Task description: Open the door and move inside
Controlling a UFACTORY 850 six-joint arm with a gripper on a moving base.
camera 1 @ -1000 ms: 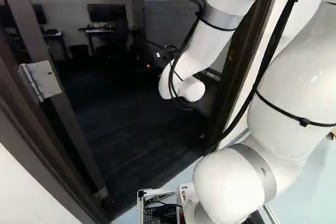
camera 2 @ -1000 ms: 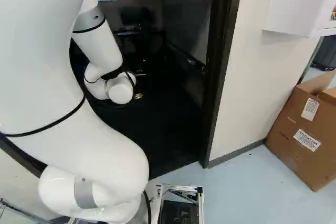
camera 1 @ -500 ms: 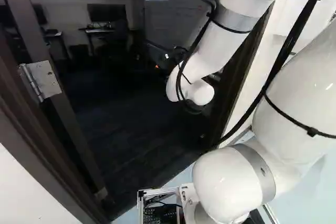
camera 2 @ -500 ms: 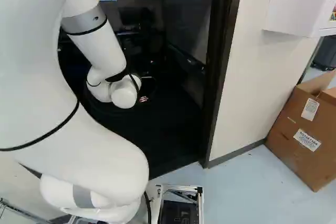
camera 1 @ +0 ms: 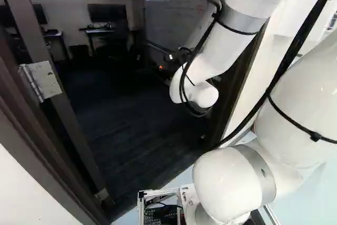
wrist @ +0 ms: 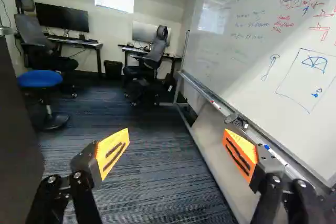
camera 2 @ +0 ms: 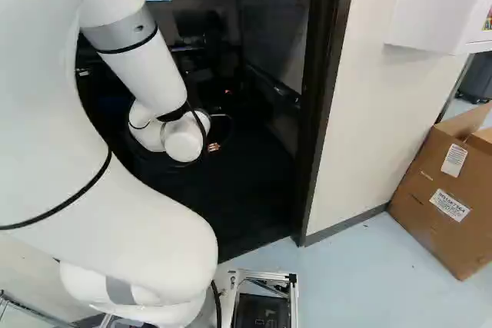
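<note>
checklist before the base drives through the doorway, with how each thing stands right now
1. Door open: ok, the room shows past its edge.
2. Gripper open and empty: ok, nothing between its fingers.
3. Gripper past the doorway: ok, the wrist view looks out inside the room.
4. Base lined up to pass the right door frame: cannot tell, the gap's true width doesn't show.
5. Room between gripper and whiteboard: cannot tell, the board runs close along one side.
6. Blue stool out of the route: cannot tell, it stands beside the door.
</note>
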